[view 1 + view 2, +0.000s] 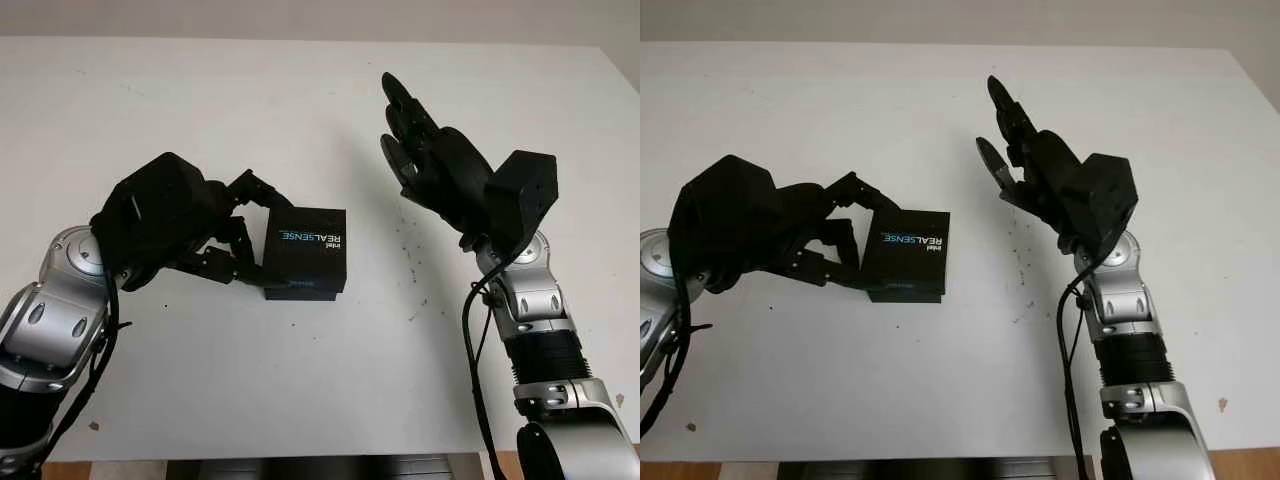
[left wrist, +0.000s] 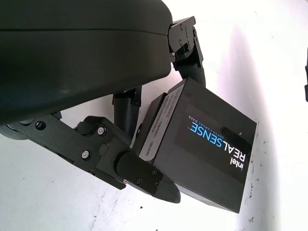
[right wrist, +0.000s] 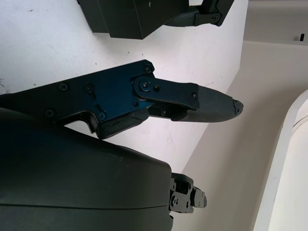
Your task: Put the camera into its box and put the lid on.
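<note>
A black box (image 1: 305, 250) printed "Intel RealSense" stands on the white table (image 1: 300, 400), its lid sitting on the base. The lid looks slightly askew over the base in the left wrist view, where the box (image 2: 207, 149) is close up. My left hand (image 1: 248, 232) is curled around the box's left side, one finger at the far corner and another finger (image 2: 144, 178) against the near edge. My right hand (image 1: 415, 140) is held up open to the right of the box, apart from it, holding nothing.
Small dark specks mark the table between the box and my right arm (image 1: 530, 300). The table's far edge (image 1: 300, 38) lies well behind both hands, and its near edge (image 1: 300, 458) runs below them.
</note>
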Available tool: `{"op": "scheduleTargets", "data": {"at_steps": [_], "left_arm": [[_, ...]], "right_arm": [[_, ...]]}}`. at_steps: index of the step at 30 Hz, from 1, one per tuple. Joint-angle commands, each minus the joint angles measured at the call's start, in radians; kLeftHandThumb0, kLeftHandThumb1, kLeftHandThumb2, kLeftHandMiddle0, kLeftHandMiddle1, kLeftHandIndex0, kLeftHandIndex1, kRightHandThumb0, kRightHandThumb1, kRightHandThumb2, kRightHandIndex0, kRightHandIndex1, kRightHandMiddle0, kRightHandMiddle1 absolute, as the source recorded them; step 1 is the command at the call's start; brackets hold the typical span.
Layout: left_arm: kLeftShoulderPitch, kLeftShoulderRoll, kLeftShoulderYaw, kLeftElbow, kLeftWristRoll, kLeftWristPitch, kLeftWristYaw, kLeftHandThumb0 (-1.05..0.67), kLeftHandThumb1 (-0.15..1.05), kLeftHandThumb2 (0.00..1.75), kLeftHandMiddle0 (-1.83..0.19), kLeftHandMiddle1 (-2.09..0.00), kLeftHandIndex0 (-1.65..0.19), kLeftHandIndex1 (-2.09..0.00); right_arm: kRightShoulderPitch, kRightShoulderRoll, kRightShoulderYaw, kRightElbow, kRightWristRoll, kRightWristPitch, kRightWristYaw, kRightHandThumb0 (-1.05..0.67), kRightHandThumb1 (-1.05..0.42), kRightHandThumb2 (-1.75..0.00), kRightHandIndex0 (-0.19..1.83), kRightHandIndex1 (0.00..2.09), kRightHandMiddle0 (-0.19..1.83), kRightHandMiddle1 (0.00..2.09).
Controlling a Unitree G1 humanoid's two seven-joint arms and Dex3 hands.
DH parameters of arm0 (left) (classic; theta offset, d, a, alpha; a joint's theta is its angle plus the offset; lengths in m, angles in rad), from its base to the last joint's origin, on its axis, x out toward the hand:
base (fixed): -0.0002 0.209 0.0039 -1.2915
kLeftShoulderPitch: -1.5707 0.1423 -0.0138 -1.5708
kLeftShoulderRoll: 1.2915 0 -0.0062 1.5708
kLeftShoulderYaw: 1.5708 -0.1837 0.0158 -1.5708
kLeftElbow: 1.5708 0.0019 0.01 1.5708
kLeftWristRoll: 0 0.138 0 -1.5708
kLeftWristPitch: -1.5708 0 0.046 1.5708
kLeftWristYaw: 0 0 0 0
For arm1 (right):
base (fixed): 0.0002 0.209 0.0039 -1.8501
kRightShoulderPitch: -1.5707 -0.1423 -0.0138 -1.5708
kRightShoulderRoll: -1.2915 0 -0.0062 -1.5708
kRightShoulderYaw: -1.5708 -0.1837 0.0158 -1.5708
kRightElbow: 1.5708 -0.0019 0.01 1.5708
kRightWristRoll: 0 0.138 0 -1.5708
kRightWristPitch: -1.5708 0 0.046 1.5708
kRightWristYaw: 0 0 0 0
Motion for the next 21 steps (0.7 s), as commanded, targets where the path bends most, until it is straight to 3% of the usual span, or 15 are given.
{"op": "scheduleTargets", "data": {"at_steps": [1, 21], "left_arm": [[0.028, 0.014, 0.004, -0.006, 0.003, 0.012, -0.001, -0.3, 1.05, 0.2, -0.27, -1.91, -0.17, -1.78], [0.037, -0.015, 0.005, 0.009, 0.02, 0.043, 0.054, -0.32, 1.05, 0.2, -0.27, -1.87, -0.17, -1.72]], "right_arm": [[-0.008, -0.008, -0.007, -0.001, 0.006, -0.004, 0.006, -0.73, -1.05, -0.56, -0.17, 0.05, -0.14, 0.05], [-0.009, -0.01, -0.008, 0.004, 0.003, -0.008, 0.007, -0.73, -1.05, -0.56, -0.17, 0.05, -0.13, 0.05]]}}
